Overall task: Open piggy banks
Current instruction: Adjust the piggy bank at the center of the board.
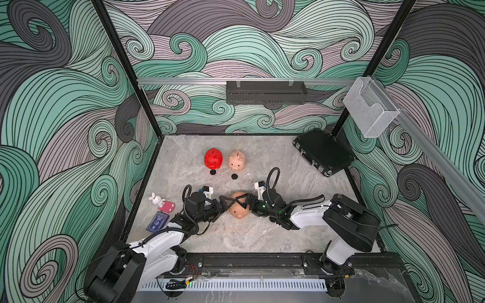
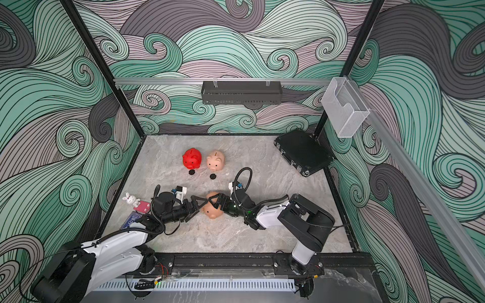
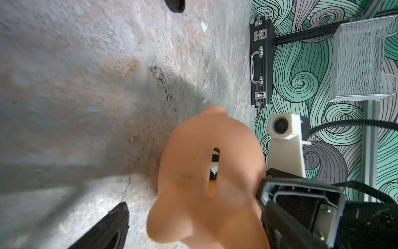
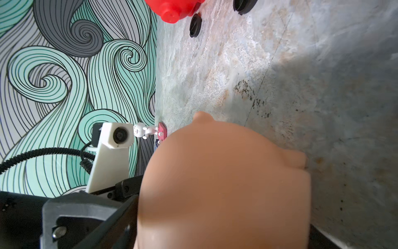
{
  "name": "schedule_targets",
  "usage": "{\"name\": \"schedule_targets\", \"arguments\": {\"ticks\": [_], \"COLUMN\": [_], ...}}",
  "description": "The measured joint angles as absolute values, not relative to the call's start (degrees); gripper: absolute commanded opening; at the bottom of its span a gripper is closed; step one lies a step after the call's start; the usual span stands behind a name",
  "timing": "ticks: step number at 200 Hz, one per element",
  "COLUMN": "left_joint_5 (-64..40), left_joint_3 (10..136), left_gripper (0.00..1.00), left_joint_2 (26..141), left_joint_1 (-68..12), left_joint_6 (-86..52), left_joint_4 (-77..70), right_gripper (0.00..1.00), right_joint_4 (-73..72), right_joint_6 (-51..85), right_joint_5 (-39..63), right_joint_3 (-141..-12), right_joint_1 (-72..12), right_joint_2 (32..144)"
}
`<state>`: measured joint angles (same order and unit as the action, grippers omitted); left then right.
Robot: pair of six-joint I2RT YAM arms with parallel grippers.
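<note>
In both top views a red piggy bank (image 1: 213, 158) (image 2: 192, 158) and a peach piggy bank (image 1: 237, 160) (image 2: 215, 160) stand side by side toward the back of the table. A second peach piggy bank (image 1: 238, 210) (image 3: 204, 172) (image 4: 226, 183) lies mid-table between my two arms. My right gripper (image 1: 244, 203) (image 2: 214, 203) reaches in from the right and is shut on this pig, which fills its jaws. My left gripper (image 1: 227, 206) (image 2: 199, 206) is open around the pig's left side. One of its fingers (image 3: 112, 228) stands apart from the pig. The coin slot faces the left wrist camera.
Two black round plugs (image 1: 213, 172) (image 1: 234, 176) lie in front of the back pigs. A flat black case (image 1: 324, 152) sits at the back right. A toy rabbit (image 1: 157, 200), a pink block (image 1: 168, 207) and a blue card (image 1: 157, 222) lie near the left wall.
</note>
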<state>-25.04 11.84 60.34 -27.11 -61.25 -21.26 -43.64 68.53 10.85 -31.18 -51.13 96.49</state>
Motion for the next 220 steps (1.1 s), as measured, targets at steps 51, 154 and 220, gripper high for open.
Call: {"name": "schedule_targets", "arguments": {"ticks": [51,154,220], "left_joint_5": [-25.5,-25.9,-25.0], "left_joint_3": [11.8,11.8,12.7], "left_gripper": [0.96,0.76,0.76], "left_joint_2": [63.4,65.0,63.4], "left_joint_1": [-27.7,-27.8,-28.3], "left_joint_6": [-60.6,-60.9,-60.0], "left_joint_4": [-23.7,-27.0,-23.4], "right_gripper": [0.91,0.91,0.96], "right_joint_4": [-49.8,-52.3,-45.3], "right_joint_6": [71.5,72.5,70.8], "right_joint_5": [12.1,12.4,14.1], "right_joint_3": [-30.5,-30.1,-30.1], "right_joint_1": [-49.8,-49.2,-47.5], "right_joint_2": [99.5,100.3,95.7]}}
